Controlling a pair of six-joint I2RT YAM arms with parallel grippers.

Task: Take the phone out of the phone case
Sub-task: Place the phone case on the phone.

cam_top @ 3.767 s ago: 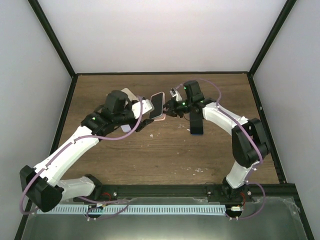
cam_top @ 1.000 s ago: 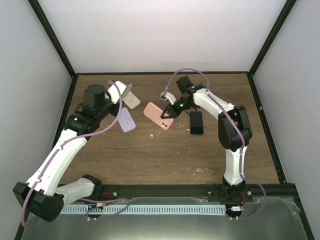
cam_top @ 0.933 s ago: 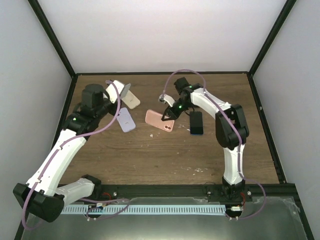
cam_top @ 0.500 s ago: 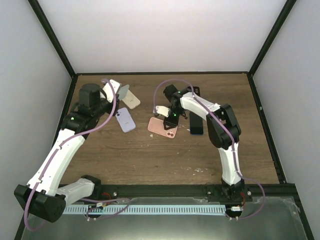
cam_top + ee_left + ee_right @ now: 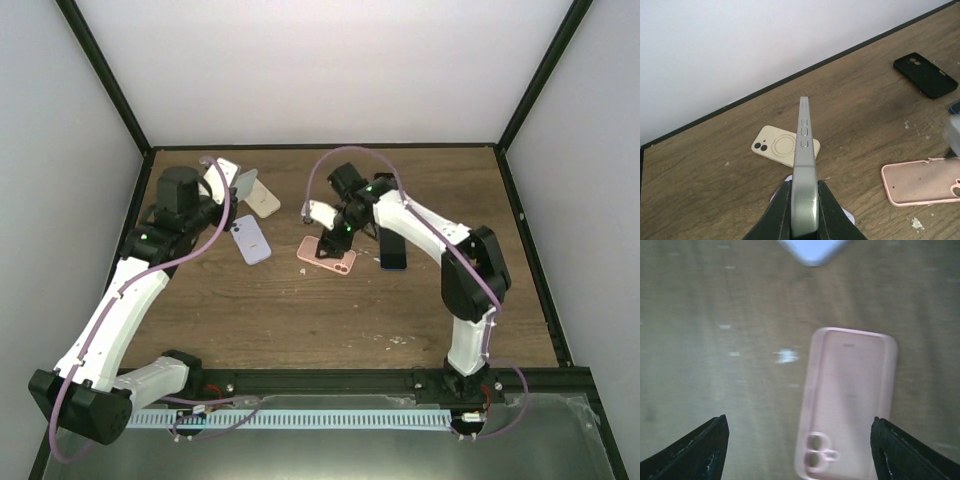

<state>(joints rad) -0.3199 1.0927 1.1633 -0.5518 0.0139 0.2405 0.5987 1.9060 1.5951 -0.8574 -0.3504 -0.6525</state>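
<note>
The phone is clamped edge-on in the left gripper, raised above the table. The pink case lies flat beneath the wide-spread right gripper, with wood showing along its edges.

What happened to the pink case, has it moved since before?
Yes. The pink case came down from mid-air and now lies flat on the table, just left of the black case.
</note>
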